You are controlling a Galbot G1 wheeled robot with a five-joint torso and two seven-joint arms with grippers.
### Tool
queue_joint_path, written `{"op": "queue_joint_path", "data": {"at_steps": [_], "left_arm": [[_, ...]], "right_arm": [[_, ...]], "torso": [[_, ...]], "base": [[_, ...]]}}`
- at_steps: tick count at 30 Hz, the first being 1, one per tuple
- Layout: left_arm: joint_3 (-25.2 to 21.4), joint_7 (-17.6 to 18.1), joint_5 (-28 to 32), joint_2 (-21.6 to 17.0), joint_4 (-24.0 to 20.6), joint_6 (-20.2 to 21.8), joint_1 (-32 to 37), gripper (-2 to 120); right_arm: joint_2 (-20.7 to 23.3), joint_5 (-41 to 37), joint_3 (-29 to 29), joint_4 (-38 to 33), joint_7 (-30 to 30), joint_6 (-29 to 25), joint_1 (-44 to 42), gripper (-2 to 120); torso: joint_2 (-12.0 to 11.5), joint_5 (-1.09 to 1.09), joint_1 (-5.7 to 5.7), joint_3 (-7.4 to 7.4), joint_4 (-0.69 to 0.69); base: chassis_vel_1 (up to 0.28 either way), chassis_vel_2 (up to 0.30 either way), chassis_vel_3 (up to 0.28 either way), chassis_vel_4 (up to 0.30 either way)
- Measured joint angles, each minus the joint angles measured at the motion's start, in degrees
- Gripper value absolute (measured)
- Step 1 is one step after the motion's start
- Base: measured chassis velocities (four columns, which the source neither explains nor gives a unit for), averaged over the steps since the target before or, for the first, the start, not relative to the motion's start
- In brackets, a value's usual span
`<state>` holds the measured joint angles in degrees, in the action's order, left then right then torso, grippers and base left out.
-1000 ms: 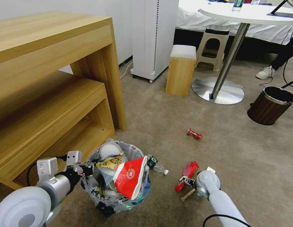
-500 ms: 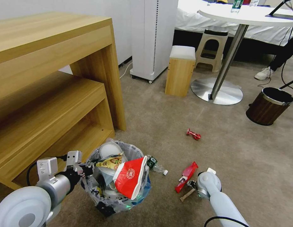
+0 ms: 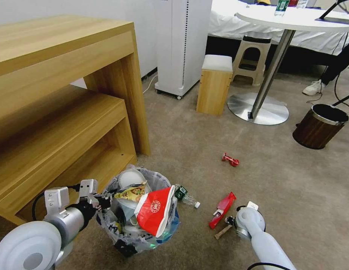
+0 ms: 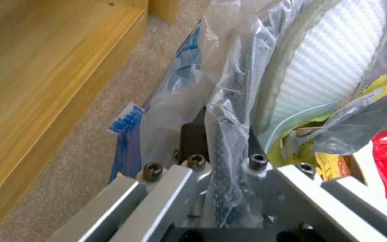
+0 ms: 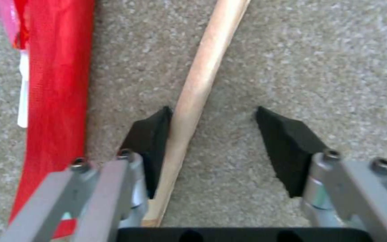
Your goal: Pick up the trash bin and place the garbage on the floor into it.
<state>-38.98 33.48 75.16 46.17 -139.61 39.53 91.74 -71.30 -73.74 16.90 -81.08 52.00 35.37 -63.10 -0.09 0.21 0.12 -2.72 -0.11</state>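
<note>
Since the earlier frame my right gripper (image 5: 211, 134) has shifted off the red wrapper (image 5: 54, 101); its jaws stand wide astride the wooden stick (image 5: 193, 87). Left gripper (image 4: 222, 158) clamps the trash bin (image 3: 140, 210) rim. Next: close squarely.

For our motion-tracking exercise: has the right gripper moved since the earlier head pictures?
Yes. The right gripper has drawn back off the red wrapper toward the robot, now open over the wooden stick.

Grey carpet floor (image 3: 204, 142) under trash bin (image 3: 144, 240), red wrappers (image 3: 222, 209), wooden stick (image 3: 222, 232).
</note>
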Motion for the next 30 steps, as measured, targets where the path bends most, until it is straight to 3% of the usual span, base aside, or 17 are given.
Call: {"op": "queue_joint_path", "data": {"at_steps": [6,7,8,15,30], "left_arm": [[0.0,0.0,0.0,0.1,0.0,0.0,0.0,1],[0.0,0.0,-0.1,0.2,0.0,0.0,0.0,1],[0.1,0.0,-0.3,0.2,0.0,0.0,0.0,1],[0.2,-0.1,-0.3,0.2,0.0,-0.1,-0.1,1],[0.3,-0.2,-0.3,0.0,0.3,-0.1,-0.3,1]], "right_arm": [[0.5,-0.6,-1.1,-2.8,1.2,0.1,-1.0,34],[0.7,-0.6,-1.2,-3.5,1.6,0.1,-1.2,29],[0.9,-0.7,-1.3,-4.5,2.2,0.1,-1.4,23],[1.8,-0.8,-1.4,-6.5,3.7,0.2,-1.9,0],[3.1,-1.0,-1.4,-7.4,4.2,0.4,-1.7,0]], "torso": [[0.0,0.10,0.02,-0.01,0.06],[0.0,0.09,0.02,0.00,0.07],[0.0,-0.05,0.01,0.02,0.06],[0.0,-0.06,0.01,0.03,0.01],[0.0,-0.07,-0.01,0.04,0.01]], "base": [[0.000,0.000,0.000,0.000],[0.000,0.000,0.000,0.000],[0.000,0.000,0.000,0.000],[0.000,0.000,0.000,0.000],[0.000,0.000,0.000,0.000]]}}
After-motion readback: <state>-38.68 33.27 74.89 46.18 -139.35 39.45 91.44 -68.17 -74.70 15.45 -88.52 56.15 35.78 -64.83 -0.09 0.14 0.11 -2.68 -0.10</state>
